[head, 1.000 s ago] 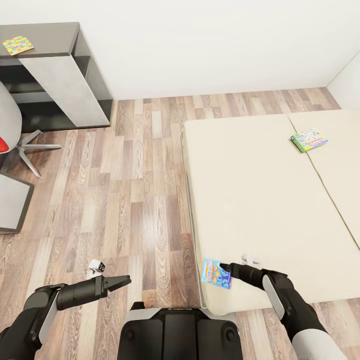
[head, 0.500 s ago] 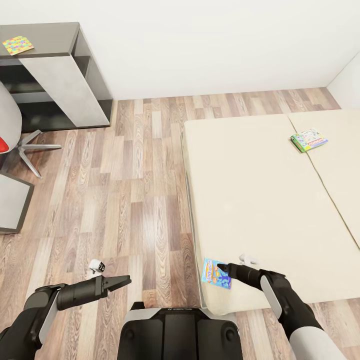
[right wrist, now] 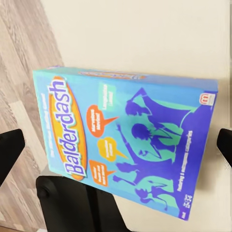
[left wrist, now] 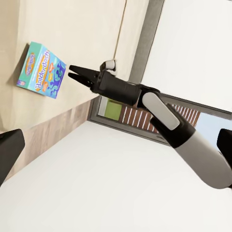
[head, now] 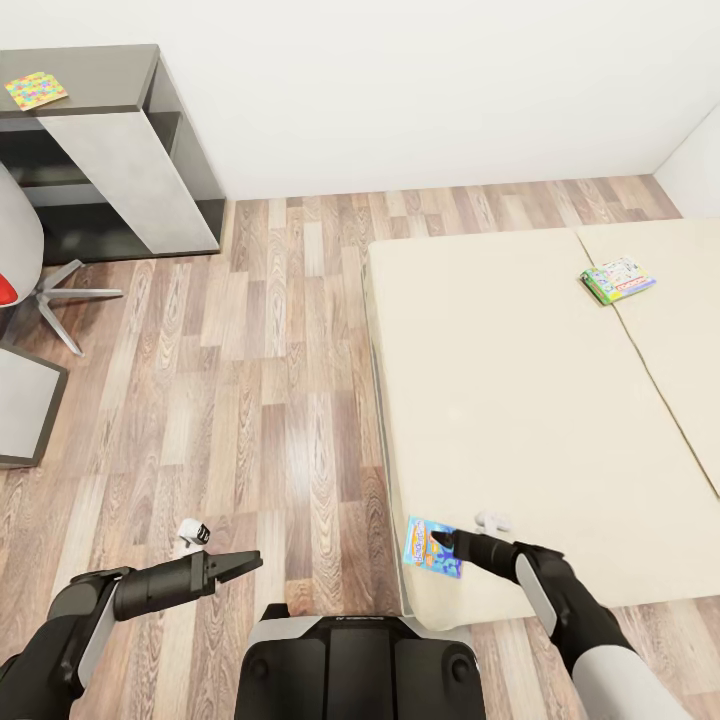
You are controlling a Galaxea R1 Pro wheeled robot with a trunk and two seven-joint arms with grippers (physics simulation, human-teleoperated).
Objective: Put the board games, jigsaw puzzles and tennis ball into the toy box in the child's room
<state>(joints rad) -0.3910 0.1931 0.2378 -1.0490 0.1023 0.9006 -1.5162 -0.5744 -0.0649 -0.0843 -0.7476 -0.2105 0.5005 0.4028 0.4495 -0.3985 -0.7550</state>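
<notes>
A blue Balderdash board game lies flat on the near left corner of the bed. My right gripper hovers just over it, open; in the right wrist view the game sits between the two fingers. The left wrist view shows the same gripper beside the box. A green board game rests far back on the bed. A colourful jigsaw puzzle lies on the dark table. My left gripper hangs open over the floor, holding nothing.
The dark desk unit with a grey panel stands at the back left, a chair's star base in front of it. A grey cabinet is at the left edge. A small white part of my left arm shows above the wooden floor.
My right gripper has crept a little to the left, further over the blue board game. The left arm and the toys have stayed put.
</notes>
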